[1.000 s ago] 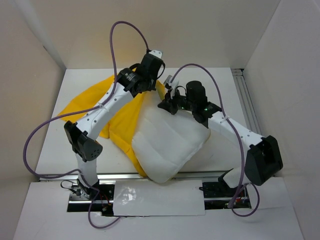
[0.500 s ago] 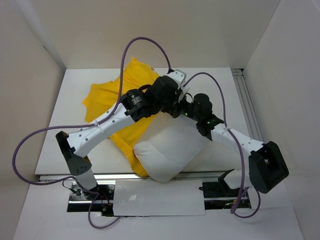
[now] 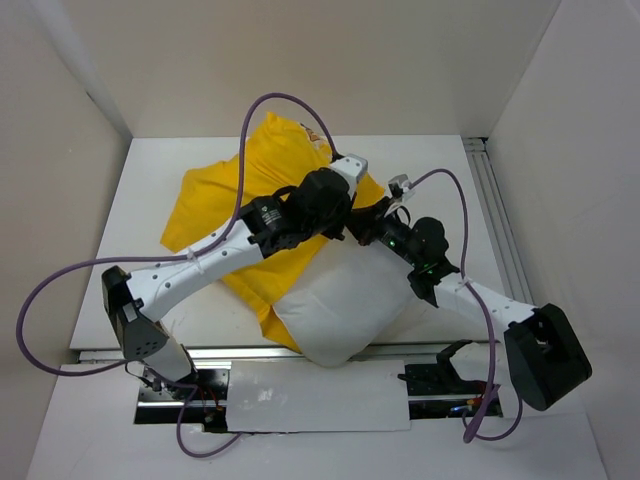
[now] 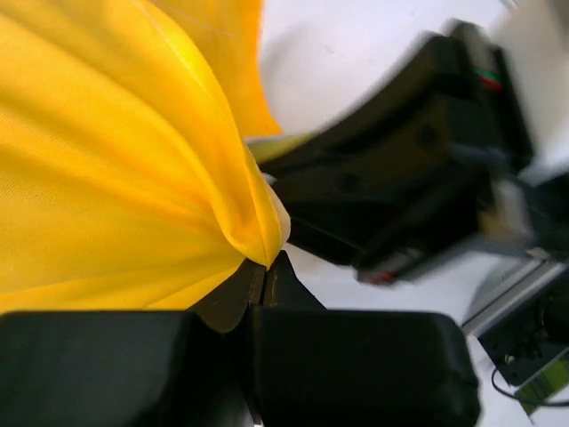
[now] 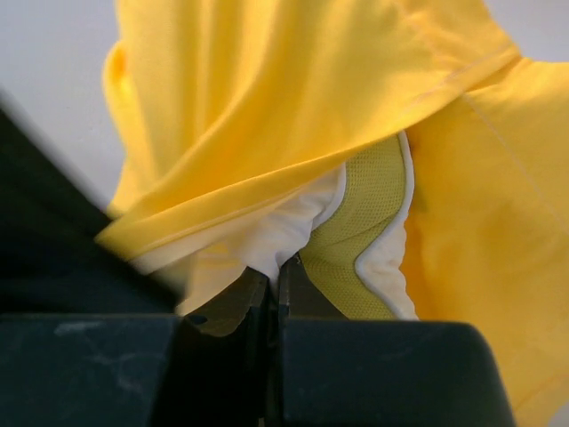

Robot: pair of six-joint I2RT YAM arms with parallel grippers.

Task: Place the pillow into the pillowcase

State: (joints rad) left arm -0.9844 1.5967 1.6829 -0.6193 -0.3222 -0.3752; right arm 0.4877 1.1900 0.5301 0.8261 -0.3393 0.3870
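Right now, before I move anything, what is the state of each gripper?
Left gripper: closed, pinching the yellow pillowcase.
Right gripper: closed, pinching the white pillow near its edge.

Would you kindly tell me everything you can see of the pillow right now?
The pillow is white, puffy and soft-looking, with faint creases. It lies slanted on the table, its near corner bulging past the front edge. The yellow pillowcase drapes its far end, and both arms cross above it. The right wrist view shows a yellow-green mesh strip along its edge, and the right claw shut on a fold of its white fabric.
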